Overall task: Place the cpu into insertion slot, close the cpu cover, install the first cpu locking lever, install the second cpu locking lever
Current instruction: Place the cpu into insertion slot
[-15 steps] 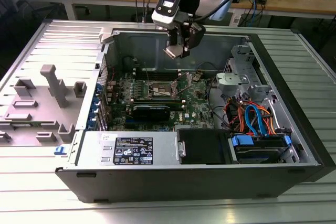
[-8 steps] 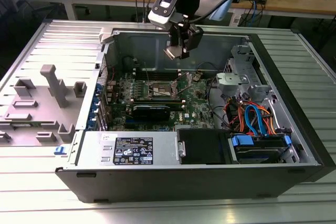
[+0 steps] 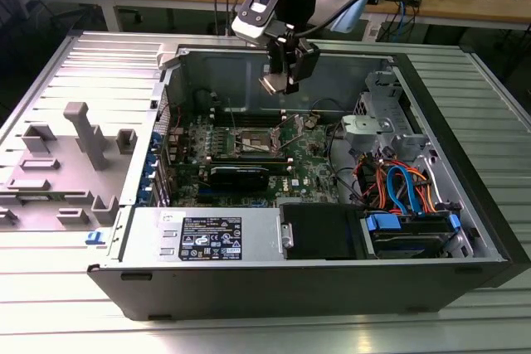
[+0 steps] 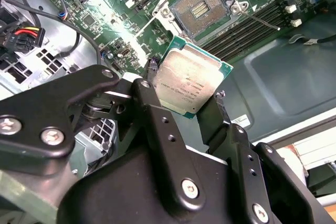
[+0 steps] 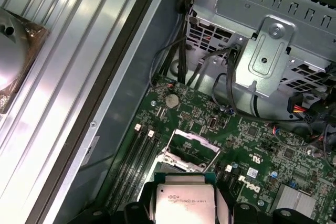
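Above the open computer case, in the exterior view, your arm's hand hangs clenched on the cpu, well clear of the insertion slot on the green board below. The case lies on a ribbed metal bench. A black card sits near the slot, and orange and blue cables lie toward the exterior view's right, well apart.

Seen in the second wrist view, two black fingers pinch the chip by its edges, dull silver top to the camera. The bare slot lies beyond, with memory slots just beside it.

Seen in the first wrist view, the cpu hovers short of the slot, where the cpu cover looks swung up and open. A grey drive cage stands further off.

By these pictures you are on the first step, and nothing is seated yet. Seating the chip appears to call for bringing it level and square over the slot. The raised cover and the neighbouring memory slots look likeliest to catch it.
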You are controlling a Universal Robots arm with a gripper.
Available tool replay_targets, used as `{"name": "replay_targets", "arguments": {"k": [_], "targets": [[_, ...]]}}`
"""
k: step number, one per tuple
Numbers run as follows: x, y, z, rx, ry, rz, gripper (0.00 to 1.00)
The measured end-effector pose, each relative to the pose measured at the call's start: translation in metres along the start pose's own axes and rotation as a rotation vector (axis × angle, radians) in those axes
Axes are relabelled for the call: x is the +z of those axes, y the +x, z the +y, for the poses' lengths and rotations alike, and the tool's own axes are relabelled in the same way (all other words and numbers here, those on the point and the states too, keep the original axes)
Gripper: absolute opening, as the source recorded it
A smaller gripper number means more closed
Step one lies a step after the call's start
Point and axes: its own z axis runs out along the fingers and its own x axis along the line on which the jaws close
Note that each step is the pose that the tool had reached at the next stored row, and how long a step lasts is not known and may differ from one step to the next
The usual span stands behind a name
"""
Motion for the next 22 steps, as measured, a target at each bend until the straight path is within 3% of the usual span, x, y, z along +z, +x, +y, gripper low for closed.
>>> {"name": "replay_targets", "arguments": {"k": [7, 22], "targets": [[0.0, 0.0001, -0.0002, 0.003, 0.0003, -0.001, 0.55], [0.0055, 0.0, -0.0007, 0.242, -0.002, -0.0206, 0.55]]}}
